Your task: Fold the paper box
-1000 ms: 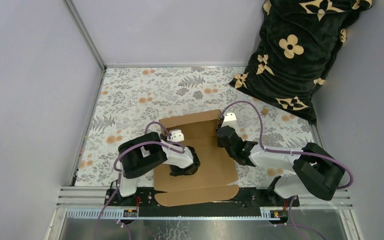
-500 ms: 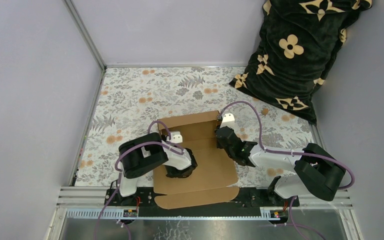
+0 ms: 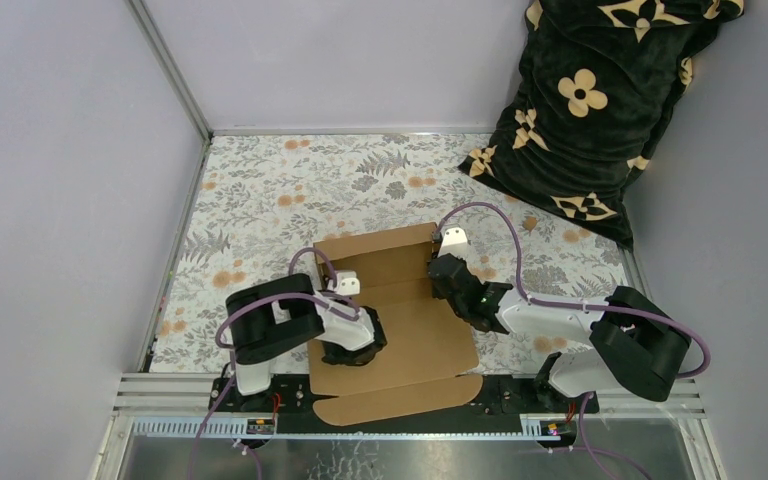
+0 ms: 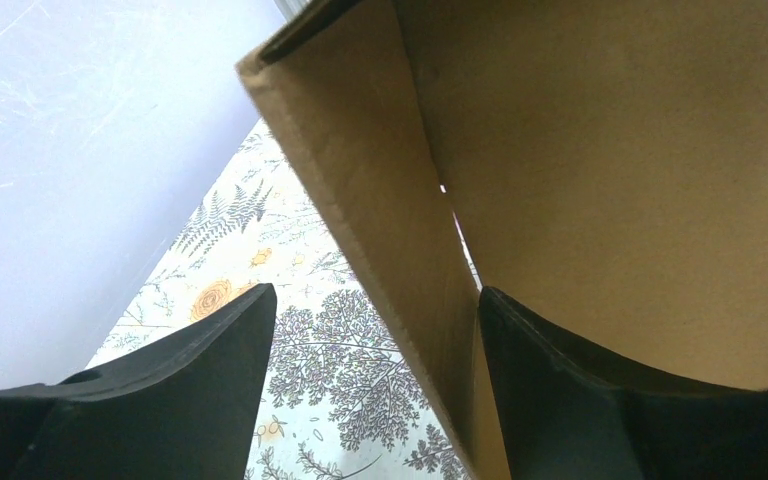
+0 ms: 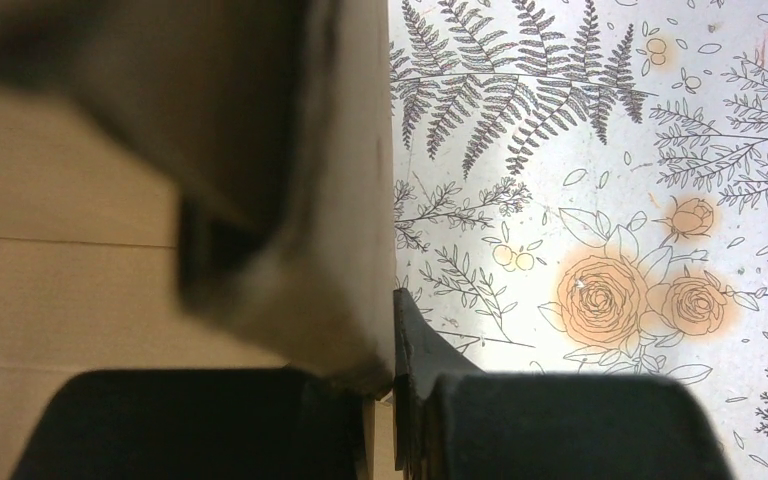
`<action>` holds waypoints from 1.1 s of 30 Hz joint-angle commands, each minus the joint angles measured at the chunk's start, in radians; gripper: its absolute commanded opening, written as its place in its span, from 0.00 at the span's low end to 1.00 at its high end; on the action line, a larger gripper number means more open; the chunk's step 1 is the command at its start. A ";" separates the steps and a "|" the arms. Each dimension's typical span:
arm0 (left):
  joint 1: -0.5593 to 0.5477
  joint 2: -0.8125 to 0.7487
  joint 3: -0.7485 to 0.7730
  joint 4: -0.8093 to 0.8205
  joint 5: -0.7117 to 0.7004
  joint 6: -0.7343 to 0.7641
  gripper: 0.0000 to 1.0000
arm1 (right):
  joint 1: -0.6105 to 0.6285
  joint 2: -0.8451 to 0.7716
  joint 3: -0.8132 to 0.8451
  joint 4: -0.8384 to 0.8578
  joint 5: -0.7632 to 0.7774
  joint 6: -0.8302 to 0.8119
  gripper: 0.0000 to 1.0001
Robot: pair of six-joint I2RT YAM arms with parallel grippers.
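The paper box point(image 3: 410, 330) is a brown cardboard sheet lying between my arms, its back and side flaps partly raised and its front flap point(image 3: 400, 400) hanging over the near rail. My left gripper point(image 3: 348, 345) is at the box's left side. In the left wrist view it point(image 4: 375, 300) is open, and the upright left wall point(image 4: 390, 230) stands between the fingers, close to the right one. My right gripper point(image 3: 443, 275) is at the right rear corner. In the right wrist view it point(image 5: 390, 370) is shut on the right side wall point(image 5: 340, 150).
A floral cloth point(image 3: 290, 180) covers the table. A black pillow with tan flowers point(image 3: 590, 110) leans in the back right corner. Grey walls close the left and back sides, and a metal rail point(image 3: 160, 385) runs along the near edge.
My left gripper has opened and let go of the left wall, and it has shifted slightly left and nearer. The right gripper keeps its hold, and the box has turned a little.
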 commanded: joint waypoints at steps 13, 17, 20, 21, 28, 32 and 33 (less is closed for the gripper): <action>-0.042 -0.257 0.097 -0.019 0.055 -0.599 0.99 | 0.008 0.028 0.028 -0.036 0.025 0.033 0.03; -0.049 -0.363 0.047 0.049 0.122 -0.600 0.99 | 0.008 0.033 0.028 -0.030 0.022 0.029 0.03; -0.055 -0.483 0.001 0.086 0.155 -0.599 0.99 | 0.007 0.038 0.025 -0.019 0.018 0.030 0.03; -0.061 -0.532 -0.015 0.104 0.169 -0.592 0.99 | 0.007 0.043 0.025 -0.014 0.016 0.031 0.03; -0.077 -0.906 -0.116 0.455 0.296 -0.127 0.99 | 0.008 0.075 0.033 0.010 -0.002 0.039 0.03; -0.077 -1.119 -0.184 0.682 0.360 0.138 0.99 | 0.008 0.081 0.035 0.017 -0.006 0.038 0.03; -0.077 -1.182 -0.195 0.745 0.375 0.222 0.99 | 0.008 0.082 0.036 0.019 -0.007 0.037 0.03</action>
